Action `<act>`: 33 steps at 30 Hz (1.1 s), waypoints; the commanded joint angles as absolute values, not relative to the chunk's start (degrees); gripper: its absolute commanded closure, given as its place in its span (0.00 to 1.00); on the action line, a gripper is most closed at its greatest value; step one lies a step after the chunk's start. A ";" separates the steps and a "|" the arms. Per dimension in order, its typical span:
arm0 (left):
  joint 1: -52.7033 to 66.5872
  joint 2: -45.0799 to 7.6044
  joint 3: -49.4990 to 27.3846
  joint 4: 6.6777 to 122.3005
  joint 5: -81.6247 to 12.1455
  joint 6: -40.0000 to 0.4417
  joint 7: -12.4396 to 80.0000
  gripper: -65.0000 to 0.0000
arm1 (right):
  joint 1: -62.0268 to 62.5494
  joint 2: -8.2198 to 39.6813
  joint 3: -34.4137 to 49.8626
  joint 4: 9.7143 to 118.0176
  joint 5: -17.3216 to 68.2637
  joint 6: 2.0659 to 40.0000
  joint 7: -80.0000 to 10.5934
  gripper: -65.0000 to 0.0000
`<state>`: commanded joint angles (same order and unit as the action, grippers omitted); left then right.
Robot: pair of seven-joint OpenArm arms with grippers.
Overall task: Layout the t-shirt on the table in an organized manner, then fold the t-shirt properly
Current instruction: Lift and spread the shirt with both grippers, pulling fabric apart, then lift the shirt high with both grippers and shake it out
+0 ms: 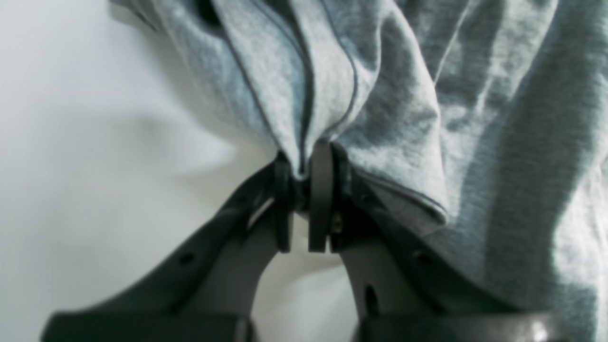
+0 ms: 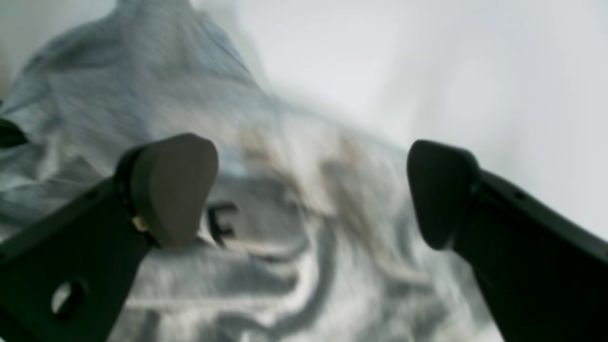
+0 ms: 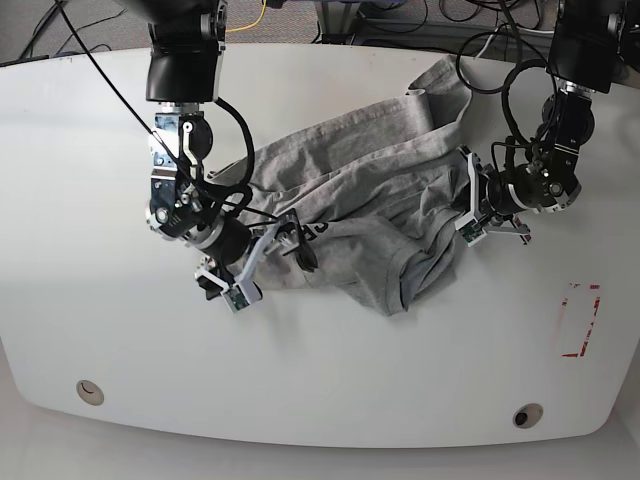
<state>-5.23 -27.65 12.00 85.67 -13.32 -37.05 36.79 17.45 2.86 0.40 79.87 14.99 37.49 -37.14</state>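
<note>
— Cloth is seen in a heap: the t-shirt (image 3: 360, 215) is bunched up in the middle of the white bench (image 3: 100, 380).

— Is it being held?

— A fold of it is pinched tight by the left hand (image 1: 304, 190). The right hand (image 2: 313, 194) is spread wide over the black letters, and nothing is gripped by it.

— What could go wrong?

— If the fold is pulled hard, the whole heap could be dragged along instead of being spread flat. More wrinkles could be made.
</note>
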 joint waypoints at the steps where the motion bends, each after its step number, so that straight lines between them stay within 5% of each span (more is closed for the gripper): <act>1: -5.23 -27.56 11.82 85.67 -13.32 -37.05 36.79 1.00 | 18.15 2.77 -0.57 79.16 14.99 37.49 -37.05 0.00; 9: -5.23 -26.68 11.12 85.67 -13.23 -37.05 36.79 1.00 | 23.43 2.33 -7.87 70.20 15.08 37.49 -36.18 0.00; 25: -5.32 -26.51 11.12 85.67 -13.32 -37.05 36.70 1.00 | 24.75 1.45 -8.75 58.24 14.46 37.49 -28.62 0.02; 30: -5.58 -25.27 11.12 85.67 -13.23 -37.05 36.70 1.00 | 24.40 1.54 -8.66 60.09 14.55 37.49 -29.05 0.71; 33: -5.93 -24.92 10.51 85.67 -13.14 -36.97 36.79 1.00 | 23.52 2.77 -8.66 62.90 14.55 37.32 -29.67 1.00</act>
<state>-5.93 -24.92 10.51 85.67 -13.14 -36.97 36.79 23.52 2.77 -8.66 62.90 14.55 37.32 -29.67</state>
